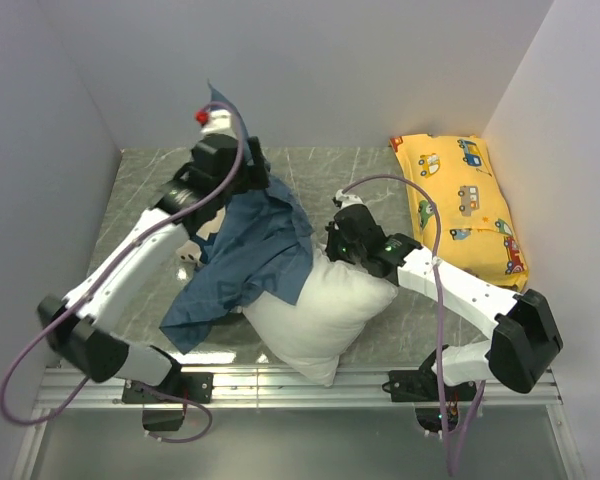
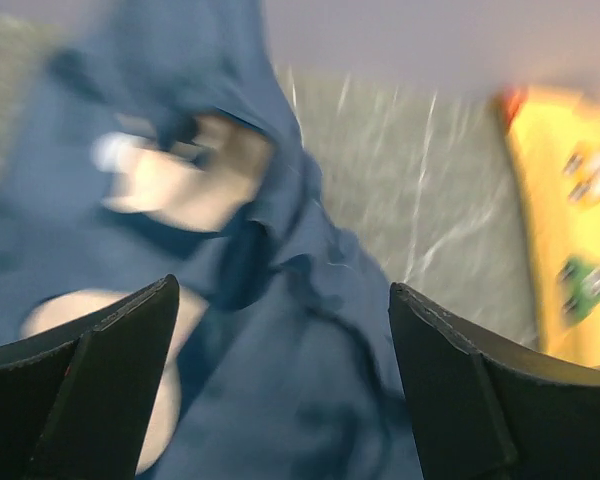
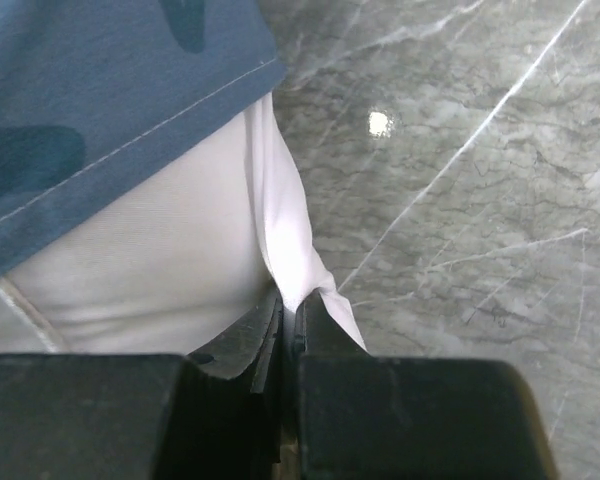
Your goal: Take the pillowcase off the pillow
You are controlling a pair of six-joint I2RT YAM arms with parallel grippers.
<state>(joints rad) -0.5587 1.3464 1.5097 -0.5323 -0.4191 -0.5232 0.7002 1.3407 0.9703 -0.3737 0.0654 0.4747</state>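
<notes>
A: Right pincer (image 3: pixel 292 335)?
B: Clamped tight on a fold of the white pillow (image 3: pixel 160 260). Only its wrist view shows that.
A: Left pincer (image 2: pixel 280 290)?
B: Fingers wide apart, nothing pinched. Blurred pillowcase (image 2: pixel 280 400) fills that view. The top view shows the pillowcase bunched along the left arm, the pillow's near half bare on the tabletop (image 1: pixel 380 170).

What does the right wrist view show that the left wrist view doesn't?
Only the right wrist view: the right gripper shut on a fold of the white pillow. Only the left wrist view, which is blurred: the left gripper with fingers wide apart, and the yellow pillow at the right edge. Both: the blue pillowcase and the grey marble table.
</notes>
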